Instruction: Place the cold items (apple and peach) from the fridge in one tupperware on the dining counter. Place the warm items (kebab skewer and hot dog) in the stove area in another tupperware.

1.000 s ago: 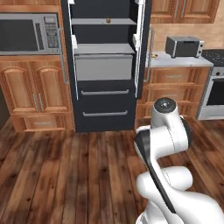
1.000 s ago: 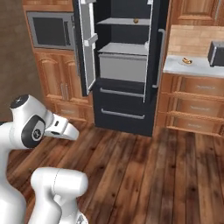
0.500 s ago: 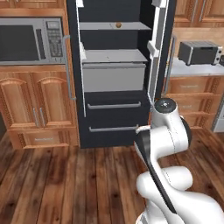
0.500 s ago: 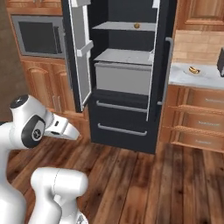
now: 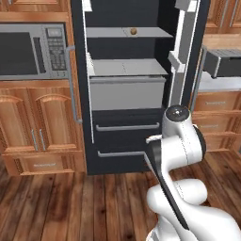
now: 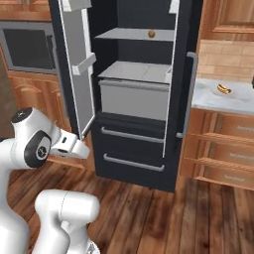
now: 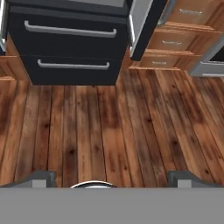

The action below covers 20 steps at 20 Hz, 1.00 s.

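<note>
Black fridge stands open, small round fruit on its top shelf. Gripper is spread wide, empty; I'd raise it level with that shelf before reaching in.

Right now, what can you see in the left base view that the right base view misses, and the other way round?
The left base view alone takes in the microwave's keypad and a silver toaster at the right edge. The right base view alone shows a hot dog lying on the pale counter right of the fridge. Both show the fridge with its doors open, a small round fruit on the upper shelf, the grey drawer, and the two lower drawers' handles.
</note>
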Available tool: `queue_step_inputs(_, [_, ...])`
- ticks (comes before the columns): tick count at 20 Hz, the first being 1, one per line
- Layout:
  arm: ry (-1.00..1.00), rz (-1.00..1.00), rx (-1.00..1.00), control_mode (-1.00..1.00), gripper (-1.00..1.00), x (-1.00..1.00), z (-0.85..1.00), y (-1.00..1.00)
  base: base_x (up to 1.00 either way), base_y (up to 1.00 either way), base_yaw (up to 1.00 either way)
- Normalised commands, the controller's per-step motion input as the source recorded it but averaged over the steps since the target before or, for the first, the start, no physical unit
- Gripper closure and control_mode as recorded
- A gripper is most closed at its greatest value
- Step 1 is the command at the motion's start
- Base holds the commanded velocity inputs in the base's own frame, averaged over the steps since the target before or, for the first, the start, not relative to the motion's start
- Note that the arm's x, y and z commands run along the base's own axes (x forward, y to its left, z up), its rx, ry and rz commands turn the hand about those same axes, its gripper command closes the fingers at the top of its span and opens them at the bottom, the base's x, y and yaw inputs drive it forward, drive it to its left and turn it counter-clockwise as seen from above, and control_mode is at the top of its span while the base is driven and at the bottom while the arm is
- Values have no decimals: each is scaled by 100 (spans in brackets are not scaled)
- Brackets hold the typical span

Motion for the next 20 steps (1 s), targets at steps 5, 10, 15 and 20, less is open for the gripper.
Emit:
queue_step_inputs(5, [0, 0, 0, 100, -100, 0, 0, 0, 66, -2, 5])
queue_step_inputs(10, [0, 0, 0, 100, -100, 0, 0, 0, 67, -1, 4])
queue_step_inputs(15, [0, 0, 0, 100, -100, 0, 0, 0, 65, 0, 0])
queue_step_inputs(20, [0, 0, 0, 100, -100, 0, 0, 0, 67, 0, 0])
